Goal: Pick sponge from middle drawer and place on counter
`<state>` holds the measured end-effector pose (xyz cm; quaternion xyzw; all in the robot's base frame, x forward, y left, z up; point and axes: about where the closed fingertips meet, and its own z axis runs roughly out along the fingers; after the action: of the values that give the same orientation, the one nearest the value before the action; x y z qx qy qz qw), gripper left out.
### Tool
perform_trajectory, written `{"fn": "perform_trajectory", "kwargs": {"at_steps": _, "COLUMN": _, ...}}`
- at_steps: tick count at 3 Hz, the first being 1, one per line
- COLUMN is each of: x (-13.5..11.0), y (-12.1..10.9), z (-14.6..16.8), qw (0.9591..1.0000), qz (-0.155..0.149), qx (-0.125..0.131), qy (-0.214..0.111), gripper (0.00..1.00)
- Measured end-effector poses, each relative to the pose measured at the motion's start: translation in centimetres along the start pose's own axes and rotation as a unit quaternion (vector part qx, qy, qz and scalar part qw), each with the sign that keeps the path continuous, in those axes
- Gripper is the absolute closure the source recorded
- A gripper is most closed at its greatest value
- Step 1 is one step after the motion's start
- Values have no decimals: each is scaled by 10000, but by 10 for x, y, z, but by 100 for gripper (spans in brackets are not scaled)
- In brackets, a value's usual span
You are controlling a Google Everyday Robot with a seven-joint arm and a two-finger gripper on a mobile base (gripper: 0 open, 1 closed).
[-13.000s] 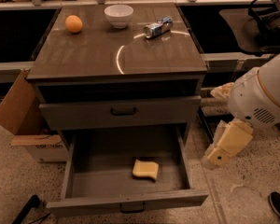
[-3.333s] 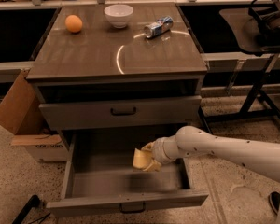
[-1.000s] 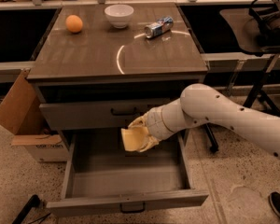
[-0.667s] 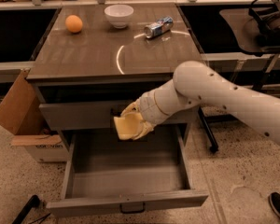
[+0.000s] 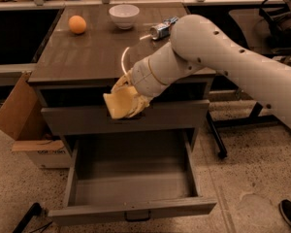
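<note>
- The robot's white arm (image 5: 233, 57) reaches in from the right, crossing over the counter's right near corner.
- The counter (image 5: 87, 52) carries a pale curved arc mark and three small things along its far edge.
- The middle drawer (image 5: 131, 178) is pulled out toward the near side, floor in view.
- A cardboard box (image 5: 19, 115) leans at the cabinet's left.
- The gripper (image 5: 131, 93) hangs before the closed drawer front (image 5: 72, 120), just under the counter's near edge.
- The sponge (image 5: 117, 106) appears pinched in its fingers, above the open drawer; their colours blend.
- A white bowl (image 5: 123, 16), far centre.
- A can (image 5: 162, 29) on its side, right of it.
- An orange (image 5: 77, 24), far left.
</note>
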<state>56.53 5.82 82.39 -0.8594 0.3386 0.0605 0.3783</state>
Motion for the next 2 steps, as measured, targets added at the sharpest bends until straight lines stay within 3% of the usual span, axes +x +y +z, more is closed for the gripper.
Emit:
{"fn": "perform_trajectory", "kwargs": {"at_steps": 1, "x": 0, "y": 0, "z": 0, "qw": 10000, "qz": 0, "qx": 0, "qy": 0, "gripper": 100}}
{"fn": "perform_trajectory", "kwargs": {"at_steps": 2, "x": -4, "y": -22, "z": -7, "qw": 9999, "qz": -89, "qx": 39, "qy": 37, "gripper": 100}}
